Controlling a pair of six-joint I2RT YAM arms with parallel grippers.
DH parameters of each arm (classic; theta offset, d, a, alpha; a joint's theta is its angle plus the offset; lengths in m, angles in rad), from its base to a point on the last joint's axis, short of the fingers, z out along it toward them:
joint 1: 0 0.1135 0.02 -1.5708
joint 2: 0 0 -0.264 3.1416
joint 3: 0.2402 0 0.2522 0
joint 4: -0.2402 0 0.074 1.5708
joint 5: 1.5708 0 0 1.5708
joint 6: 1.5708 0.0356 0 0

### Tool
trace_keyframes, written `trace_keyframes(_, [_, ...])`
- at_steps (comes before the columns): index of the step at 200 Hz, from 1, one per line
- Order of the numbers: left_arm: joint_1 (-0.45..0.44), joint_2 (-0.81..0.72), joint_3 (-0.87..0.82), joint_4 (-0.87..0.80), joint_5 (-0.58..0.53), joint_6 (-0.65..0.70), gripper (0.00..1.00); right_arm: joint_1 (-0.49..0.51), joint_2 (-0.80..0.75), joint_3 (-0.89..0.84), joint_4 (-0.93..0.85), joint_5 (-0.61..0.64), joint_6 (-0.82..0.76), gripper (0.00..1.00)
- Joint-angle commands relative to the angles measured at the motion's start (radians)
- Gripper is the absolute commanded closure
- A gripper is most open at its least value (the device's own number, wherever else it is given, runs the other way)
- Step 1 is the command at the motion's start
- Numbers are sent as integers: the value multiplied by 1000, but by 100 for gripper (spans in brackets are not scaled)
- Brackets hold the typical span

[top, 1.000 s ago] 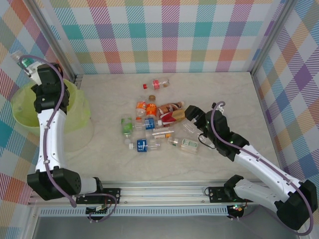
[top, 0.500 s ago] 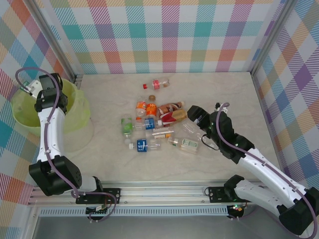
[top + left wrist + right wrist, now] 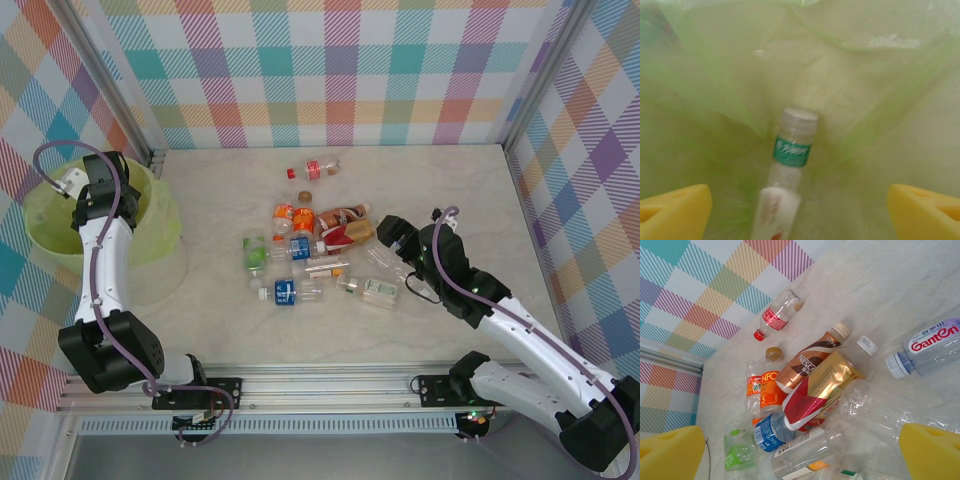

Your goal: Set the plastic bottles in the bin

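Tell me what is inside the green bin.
Inside the bin, the left wrist view shows one clear bottle with a green label against the liner. Its folds cover the bottom; other bottles cannot be seen.

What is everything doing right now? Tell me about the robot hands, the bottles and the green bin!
bin: upright, lined with a green bag.
bottle pile: lying on the table, not binned yet.
red-label bottle: on its side, apart from the pile.
green-label bottle: inside the bin, not gripped.
left gripper: open, over the bin.
right gripper: open, empty, above the bottle pile.
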State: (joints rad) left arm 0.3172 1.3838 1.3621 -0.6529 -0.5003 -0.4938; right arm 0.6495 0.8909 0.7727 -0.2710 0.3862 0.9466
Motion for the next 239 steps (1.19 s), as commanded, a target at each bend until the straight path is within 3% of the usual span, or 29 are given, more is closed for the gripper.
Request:
trace_keyframes(1, [14,-51,35,-7,64,33,0,1,2,7,19,27,9,0])
trace_keyframes(20, [10,-100,24,20,151,57,0,1,6,8,19,33,7,0])
trace_keyframes(39, [-21,-157,23,15,151,70,0,1,14,7,19,34,7,0])
trace_keyframes(86, [-272,-301,52,-44,115,106,0,1,15,-18,19,42,31,0])
trace_keyframes(132, [-425,-394,-48,15,206,-49,0,2,-4,-70,24,62,74,0])
trace_keyframes(164, [-537,-325,-57,-35,312,-59,0,1,-37,-97,-7,76,94,0])
trace_keyframes(192, [-659,-232,-98,-90,330,-2,0,1,-82,-130,-17,93,116,0])
trace_keyframes(239, [-690,-113,-237,-85,418,54,0,1,-138,-151,-30,100,93,0])
